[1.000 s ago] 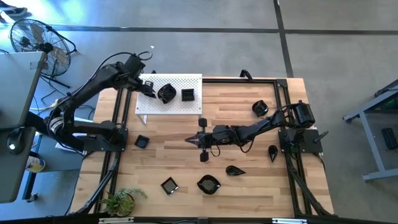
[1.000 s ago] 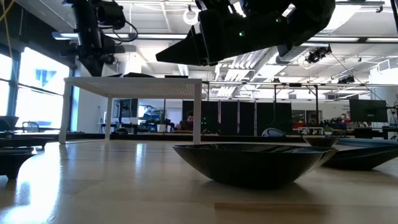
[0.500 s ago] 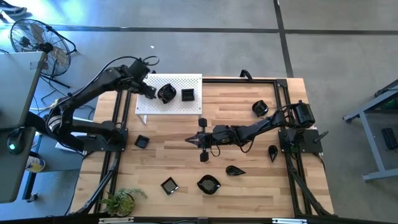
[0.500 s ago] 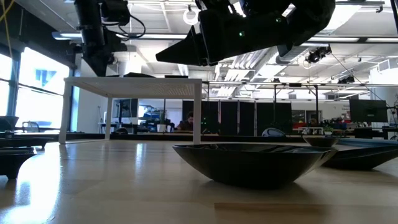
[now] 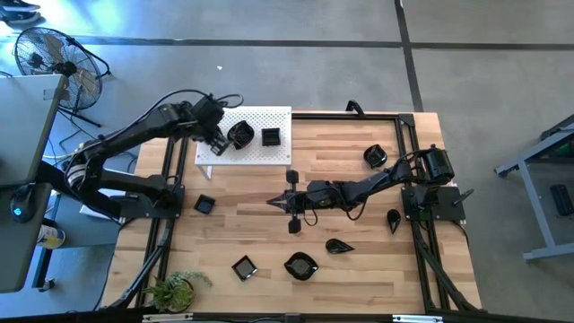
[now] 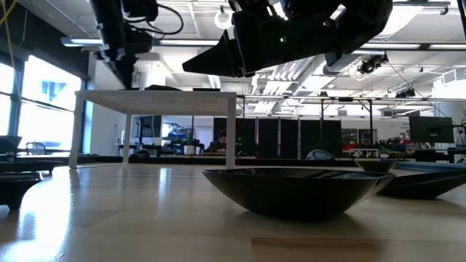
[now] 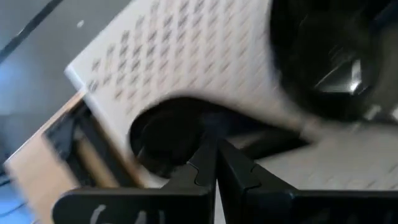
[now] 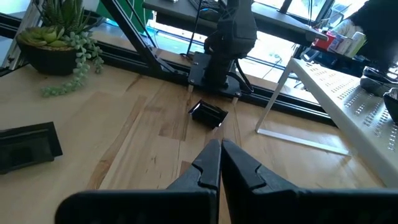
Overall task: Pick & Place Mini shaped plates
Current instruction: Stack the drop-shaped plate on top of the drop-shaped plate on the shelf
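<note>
Over the white perforated board (image 5: 256, 121), my left gripper (image 5: 216, 146) is closed and empty — rounded black plate (image 5: 239, 135) just beyond my fingertips; open before descending. Right gripper (image 5: 273, 204) — closed, waiting mid-table.

From counter (image 6: 109, 218) height I see a wide black dish (image 6: 295, 191) resting on the wood right in front of me. Left of that dish and farther back stands the white perforated board (image 6: 156, 97) on its legs. Above the dish hangs a dark arm's claw (image 6: 200, 65), tapered to a closed point. Another dark arm (image 6: 120, 36) hangs above the board's left end.
</note>
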Available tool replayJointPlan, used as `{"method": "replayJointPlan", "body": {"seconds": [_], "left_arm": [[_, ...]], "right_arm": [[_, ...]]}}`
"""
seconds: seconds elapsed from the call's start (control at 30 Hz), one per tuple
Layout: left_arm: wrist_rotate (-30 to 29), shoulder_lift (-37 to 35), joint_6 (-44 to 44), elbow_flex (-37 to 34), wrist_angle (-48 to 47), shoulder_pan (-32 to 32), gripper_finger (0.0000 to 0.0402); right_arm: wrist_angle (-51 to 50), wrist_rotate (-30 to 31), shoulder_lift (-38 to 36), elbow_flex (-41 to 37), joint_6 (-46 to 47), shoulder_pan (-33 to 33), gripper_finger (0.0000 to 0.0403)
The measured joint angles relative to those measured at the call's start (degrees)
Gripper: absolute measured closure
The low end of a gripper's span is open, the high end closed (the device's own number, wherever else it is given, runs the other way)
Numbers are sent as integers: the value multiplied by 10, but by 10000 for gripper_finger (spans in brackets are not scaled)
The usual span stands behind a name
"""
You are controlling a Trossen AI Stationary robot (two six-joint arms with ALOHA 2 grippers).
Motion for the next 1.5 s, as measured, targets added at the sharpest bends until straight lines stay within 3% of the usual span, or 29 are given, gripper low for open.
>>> {"method": "replayJointPlan", "body": {"seconds": [0.2,0.63,0.87,1.03,1.5], "left_arm": [[-42,-1,4,0,-64,0,401],[-32,-1,28,0,1,0,401],[-116,-1,-37,0,-50,1,401],[-145,-1,-55,0,-84,1,401],[-154,9,-48,0,-53,1,401]], "right_arm": [[0,0,0,0,3,0,401],[0,0,0,0,3,0,401],[-3,0,0,0,3,0,401],[-2,0,0,0,3,0,401],[0,0,0,0,3,0,401]]}}
